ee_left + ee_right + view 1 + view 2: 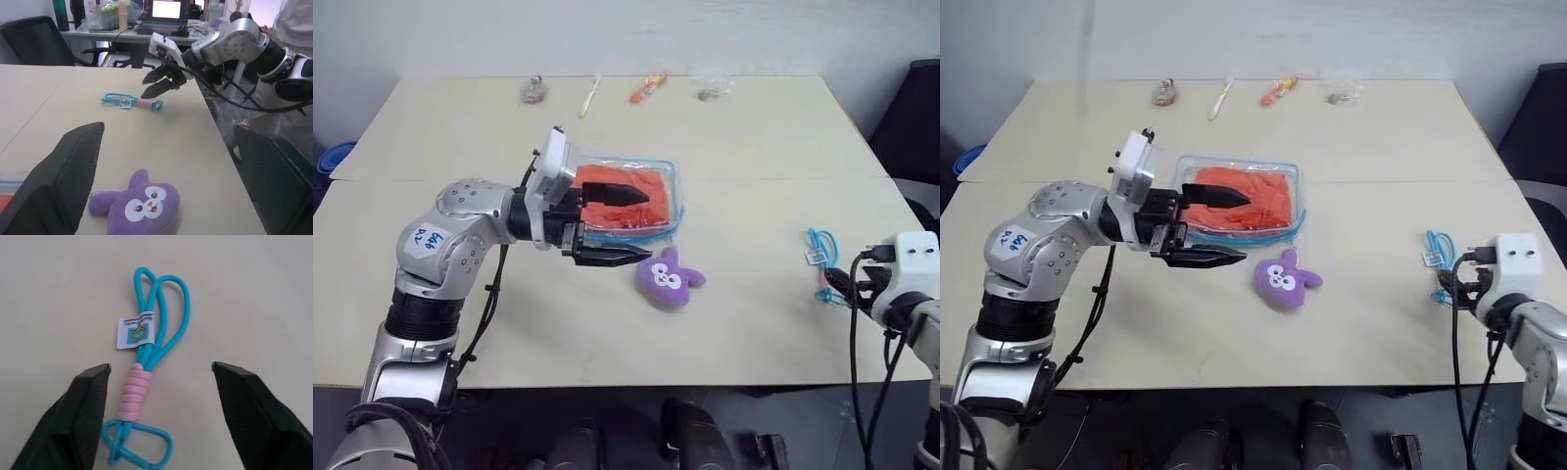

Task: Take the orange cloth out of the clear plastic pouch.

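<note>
Over the middle of the worktop the left end effector hangs in the air, pointing level toward the right. Its two black fingers are spread wide apart with nothing between them. Just behind it lies the clear plastic pouch, flat and shiny, with a light-blue edge and round corners. Its long side runs left to right. The orange cloth sits inside it, soft and wrinkly. A fuzzy purple bunny toy lies just near of the pouch. At the right edge, the right end effector points down at a blue cord with a pink wrap. Its fingers stand apart on either side of the cord, not touching it.
</note>
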Controlling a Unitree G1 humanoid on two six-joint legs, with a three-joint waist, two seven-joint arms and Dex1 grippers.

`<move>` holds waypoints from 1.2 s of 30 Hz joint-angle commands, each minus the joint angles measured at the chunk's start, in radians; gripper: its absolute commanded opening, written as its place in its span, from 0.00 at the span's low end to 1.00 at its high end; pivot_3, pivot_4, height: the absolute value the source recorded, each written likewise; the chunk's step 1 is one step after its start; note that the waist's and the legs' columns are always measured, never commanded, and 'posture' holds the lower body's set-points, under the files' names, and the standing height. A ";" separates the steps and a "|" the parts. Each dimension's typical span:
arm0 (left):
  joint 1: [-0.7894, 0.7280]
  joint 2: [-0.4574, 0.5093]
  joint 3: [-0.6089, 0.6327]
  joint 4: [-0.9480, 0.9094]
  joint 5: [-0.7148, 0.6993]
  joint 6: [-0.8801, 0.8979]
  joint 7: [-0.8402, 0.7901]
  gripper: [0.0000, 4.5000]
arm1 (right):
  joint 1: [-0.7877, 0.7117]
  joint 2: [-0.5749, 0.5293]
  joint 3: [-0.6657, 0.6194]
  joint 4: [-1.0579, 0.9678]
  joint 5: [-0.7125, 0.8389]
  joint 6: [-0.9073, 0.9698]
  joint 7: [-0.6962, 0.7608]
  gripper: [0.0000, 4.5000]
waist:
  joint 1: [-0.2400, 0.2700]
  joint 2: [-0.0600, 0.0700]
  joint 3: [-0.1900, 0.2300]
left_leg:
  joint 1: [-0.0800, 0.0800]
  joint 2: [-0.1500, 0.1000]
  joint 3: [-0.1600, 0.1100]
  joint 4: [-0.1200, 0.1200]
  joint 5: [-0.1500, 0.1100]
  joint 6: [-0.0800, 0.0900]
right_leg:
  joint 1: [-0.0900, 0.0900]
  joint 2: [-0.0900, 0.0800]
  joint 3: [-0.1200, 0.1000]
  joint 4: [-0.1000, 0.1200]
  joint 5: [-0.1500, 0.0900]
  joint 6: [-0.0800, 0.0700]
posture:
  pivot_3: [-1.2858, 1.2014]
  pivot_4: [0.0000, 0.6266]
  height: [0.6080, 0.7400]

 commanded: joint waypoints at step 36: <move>-0.414 0.024 -0.230 1.245 0.930 -1.188 0.178 0.57 | -0.330 -0.254 0.298 -0.293 0.526 -0.084 0.311 1.00 | 0.021 -0.004 0.002 | -0.017 -0.002 -0.008 0.014 -0.004 0.008 | -0.001 -0.002 -0.015 -0.008 0.005 0.008 | 0.52 0.24 1.00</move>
